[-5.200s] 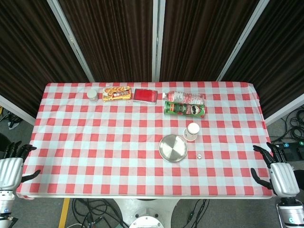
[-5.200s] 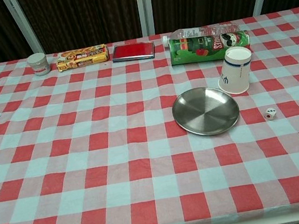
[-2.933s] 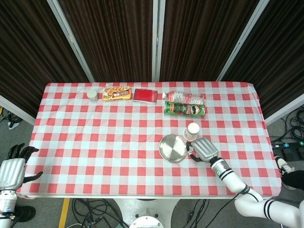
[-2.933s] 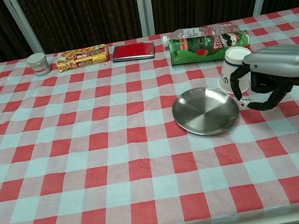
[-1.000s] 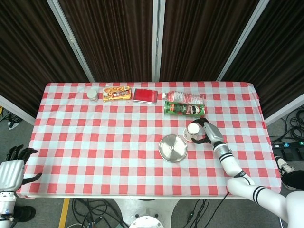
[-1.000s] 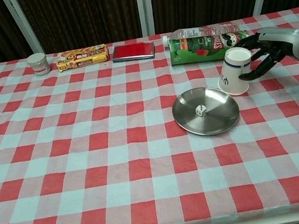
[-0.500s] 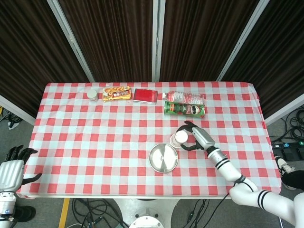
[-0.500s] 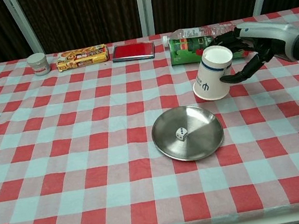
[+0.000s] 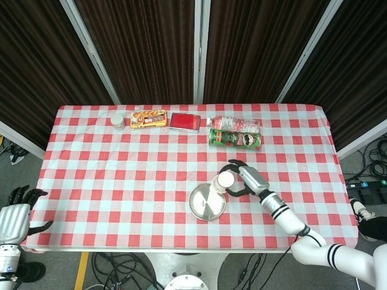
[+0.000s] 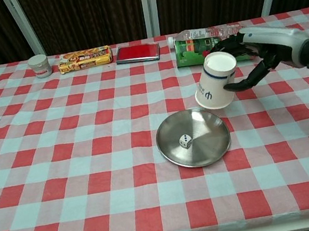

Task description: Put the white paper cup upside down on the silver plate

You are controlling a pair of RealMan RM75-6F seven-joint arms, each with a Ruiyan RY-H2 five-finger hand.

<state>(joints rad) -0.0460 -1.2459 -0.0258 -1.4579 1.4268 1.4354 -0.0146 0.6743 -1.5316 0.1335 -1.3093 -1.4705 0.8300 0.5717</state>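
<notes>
The white paper cup is mouth down and tilted, lifted just above the far right rim of the silver plate. My right hand grips the cup from its right side, with fingers wrapped around the wall. From the head view the cup overlaps the plate's upper right edge, and the right hand sits to its right. A small white die lies on the plate. My left hand hangs off the table's near left corner, fingers spread, holding nothing.
A green crisps can and a clear bottle lie behind the cup. At the back stand a red case, a snack pack and a small jar. The checked tablecloth covers the table.
The right hand reached in, took the cup and carried it left, now above the plate's rim. The plate slid left between the earlier frames, and the die came to lie on it.
</notes>
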